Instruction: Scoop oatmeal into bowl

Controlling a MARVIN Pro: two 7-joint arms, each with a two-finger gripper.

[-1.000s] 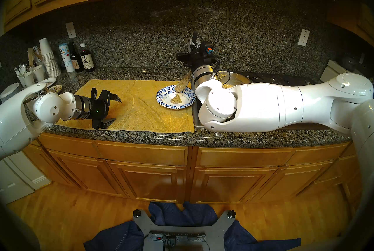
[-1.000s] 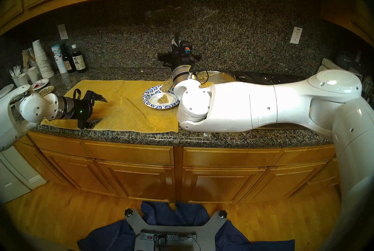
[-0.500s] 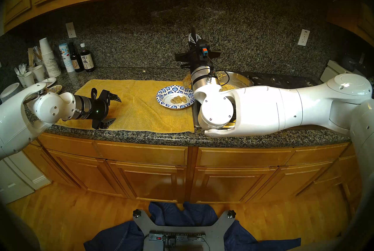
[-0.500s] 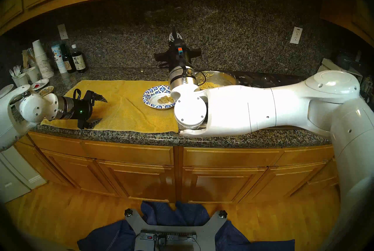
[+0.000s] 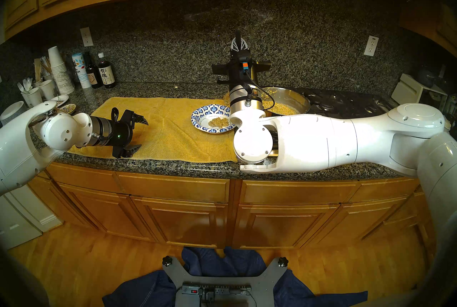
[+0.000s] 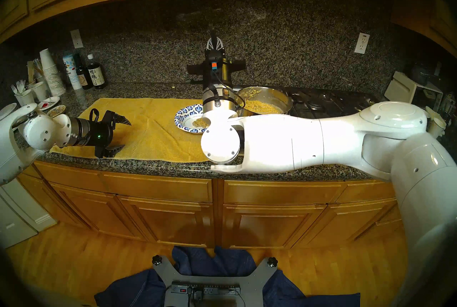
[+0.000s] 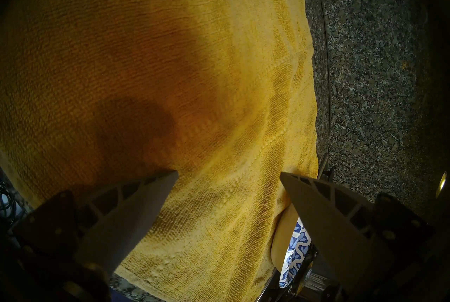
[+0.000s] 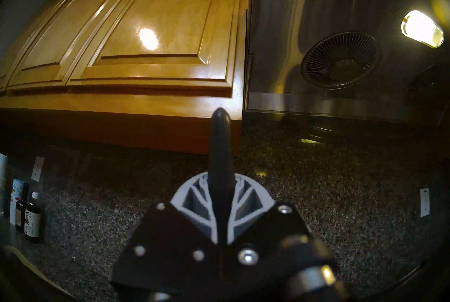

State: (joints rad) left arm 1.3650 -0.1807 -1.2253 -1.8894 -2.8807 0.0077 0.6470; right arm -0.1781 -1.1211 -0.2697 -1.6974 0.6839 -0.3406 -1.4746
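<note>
Nearest, the left end effector [image 5: 138,134] hung wide open and empty over the yellow towel [image 5: 168,130] on the table [image 5: 148,165]. Farther right, the bowl [image 5: 210,109] held a clump of oatmeal [image 5: 218,122]. Beyond it, the right end effector [image 5: 238,44] pointed upward, clamped on a dark handle [image 8: 220,148]; more oatmeal filled the steel pot [image 5: 300,101].

Warm, dim kitchen light with a glaring hood lamp [image 8: 422,29], fisheye-bent edges, dark rims and soft wrist views.

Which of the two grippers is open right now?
The left gripper, hovering empty over the yellow towel; the right gripper is clamped on a dark handle.
</note>
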